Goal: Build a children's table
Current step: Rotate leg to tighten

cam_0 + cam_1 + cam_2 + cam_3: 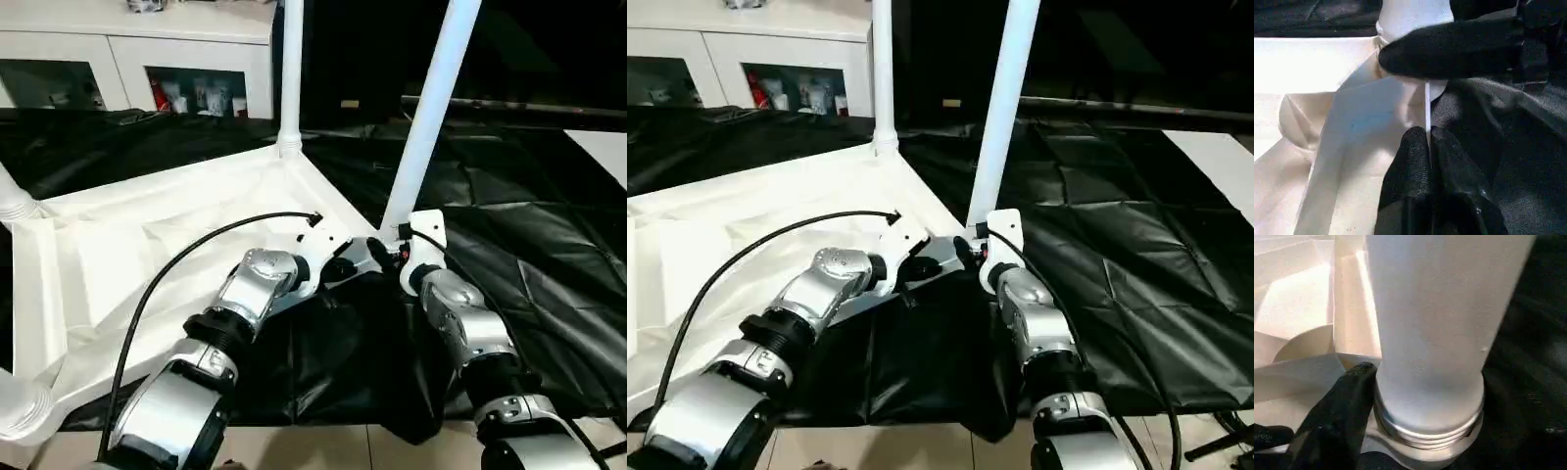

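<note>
Dim room, overhead glare on white plastic, blurred wrist close-ups.

One tabletop [147,255], seemingly four legs [428,117].

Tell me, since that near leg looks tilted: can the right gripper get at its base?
Probably yes. The right gripper is already at the tilted leg's base, one finger against its threaded collar. Nothing stands between them; the left gripper, shut, sits just beside.

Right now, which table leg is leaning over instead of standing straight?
The leg at the corner by the grippers leans. The far leg stands straight in its socket.
</note>
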